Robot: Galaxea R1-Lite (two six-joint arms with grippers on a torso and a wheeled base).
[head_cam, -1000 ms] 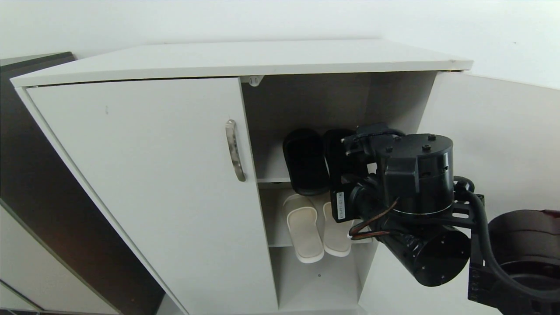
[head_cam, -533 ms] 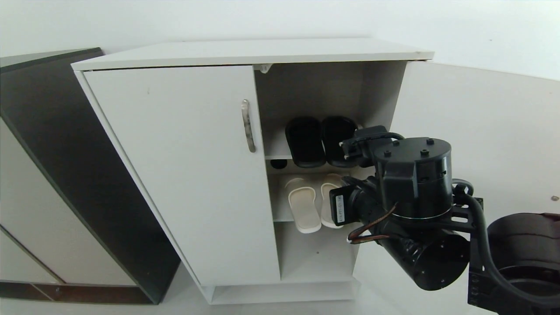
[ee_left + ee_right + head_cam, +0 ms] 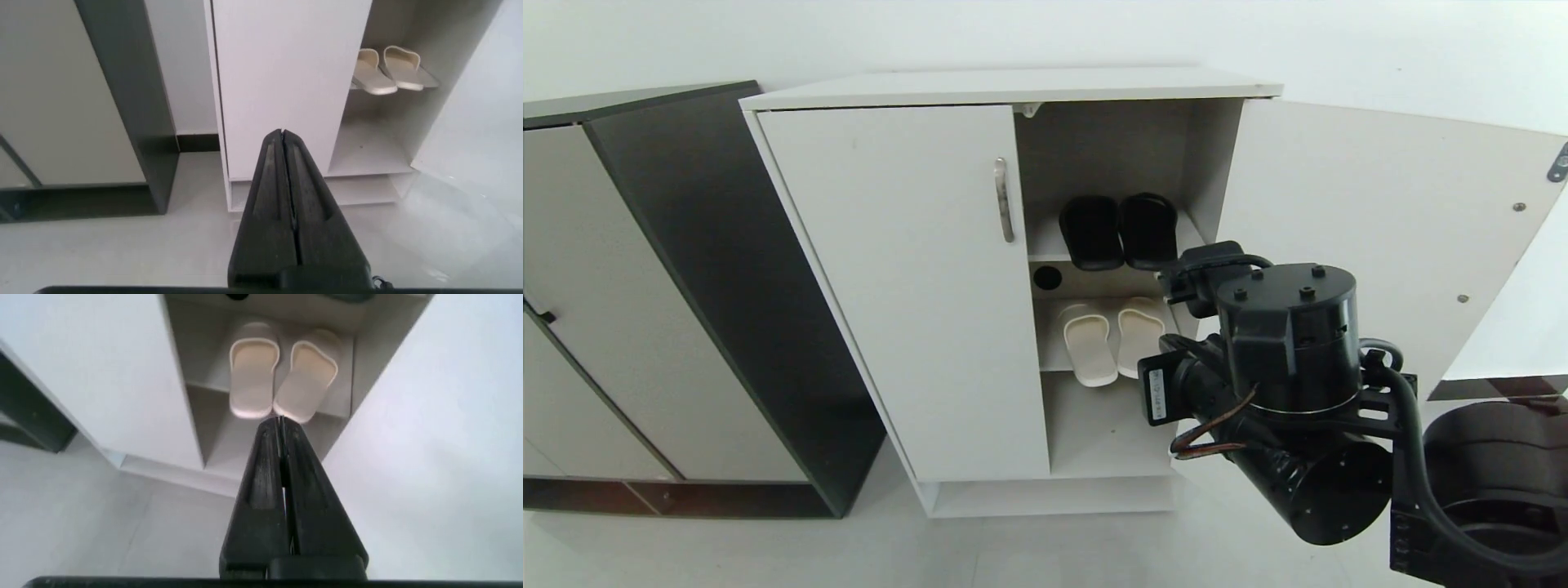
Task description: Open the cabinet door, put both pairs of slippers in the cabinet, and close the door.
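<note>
Two pairs of slippers sit inside a white cabinet. The black slippers lie side by side on the upper shelf, toes pointing into the cabinet. The cream slippers lie side by side on the shelf just below, heels slightly over the front edge. The cabinet's right door stands swung wide open to the right. The left door is flat shut, with a metal handle near its inner edge.

The right gripper hangs in front of the open compartment, apart from the shelves, its fingers pressed together and holding nothing. The left gripper is also closed tight and empty, and sits low in front of the shut left door. A dark grey cabinet stands just beside the white one.

Judged from this, opening the door and stowing both pairs look finished. What seems left is swinging the right door shut.
</note>
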